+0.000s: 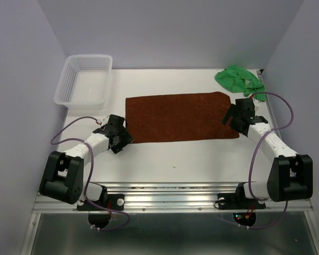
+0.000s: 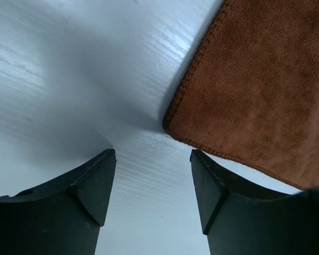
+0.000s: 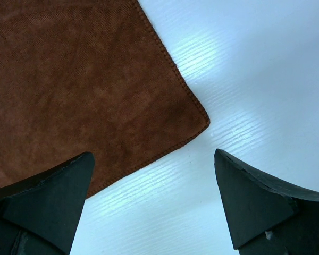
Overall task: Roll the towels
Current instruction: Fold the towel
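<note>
Rust-brown towel (image 1: 181, 117); green towel (image 1: 238, 79); white basket (image 1: 65, 81)

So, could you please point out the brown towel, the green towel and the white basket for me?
brown towel (image 1: 178, 117), top view, middle of the flat cloth.
green towel (image 1: 238, 78), top view, centre of the crumpled heap.
white basket (image 1: 64, 85), top view, left wall.

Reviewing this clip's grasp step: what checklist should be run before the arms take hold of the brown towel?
1. Brown towel spread flat: ok.
2. Left gripper open, nothing in it: ok.
3. Right gripper open, nothing in it: ok.
4. Towel corners inside the jaws: not ok, both lie just ahead of them.
5. Green towel apart from the brown one: ok, crumpled far right.
6. Basket clear of the towel: ok.
</note>
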`<state>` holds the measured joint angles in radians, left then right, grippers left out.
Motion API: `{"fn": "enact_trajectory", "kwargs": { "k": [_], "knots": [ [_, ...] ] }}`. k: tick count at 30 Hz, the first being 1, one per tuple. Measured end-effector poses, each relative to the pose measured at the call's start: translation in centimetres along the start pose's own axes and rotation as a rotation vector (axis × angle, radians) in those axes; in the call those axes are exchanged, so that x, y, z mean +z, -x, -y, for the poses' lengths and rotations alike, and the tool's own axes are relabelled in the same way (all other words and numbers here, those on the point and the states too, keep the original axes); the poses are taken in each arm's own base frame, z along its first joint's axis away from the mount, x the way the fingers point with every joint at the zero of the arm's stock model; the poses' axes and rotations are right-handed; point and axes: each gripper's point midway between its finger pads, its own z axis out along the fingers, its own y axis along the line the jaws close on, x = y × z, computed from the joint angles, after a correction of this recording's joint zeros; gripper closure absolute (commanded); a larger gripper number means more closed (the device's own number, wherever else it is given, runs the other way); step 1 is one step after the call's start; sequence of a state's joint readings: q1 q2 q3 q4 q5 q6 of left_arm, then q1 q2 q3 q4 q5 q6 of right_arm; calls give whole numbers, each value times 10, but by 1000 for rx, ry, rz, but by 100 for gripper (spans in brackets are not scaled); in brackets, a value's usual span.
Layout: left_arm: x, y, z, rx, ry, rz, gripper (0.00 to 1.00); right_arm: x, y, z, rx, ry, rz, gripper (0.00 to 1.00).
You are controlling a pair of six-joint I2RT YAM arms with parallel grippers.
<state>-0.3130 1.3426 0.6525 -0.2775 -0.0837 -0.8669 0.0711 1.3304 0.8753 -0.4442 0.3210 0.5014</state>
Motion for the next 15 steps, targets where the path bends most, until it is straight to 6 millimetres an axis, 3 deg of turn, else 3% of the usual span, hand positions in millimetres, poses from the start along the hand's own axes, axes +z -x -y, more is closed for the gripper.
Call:
{"fn": "enact_trajectory", "kwargs": {
  "k": [10, 15],
  "knots": [
    [11, 10, 13, -6, 12, 6, 44, 4, -2, 4, -14, -25, -5, 0],
    [18, 14, 21, -1, 4, 3, 72, 7, -3, 6, -19, -40, -8, 0]
  ]
}}
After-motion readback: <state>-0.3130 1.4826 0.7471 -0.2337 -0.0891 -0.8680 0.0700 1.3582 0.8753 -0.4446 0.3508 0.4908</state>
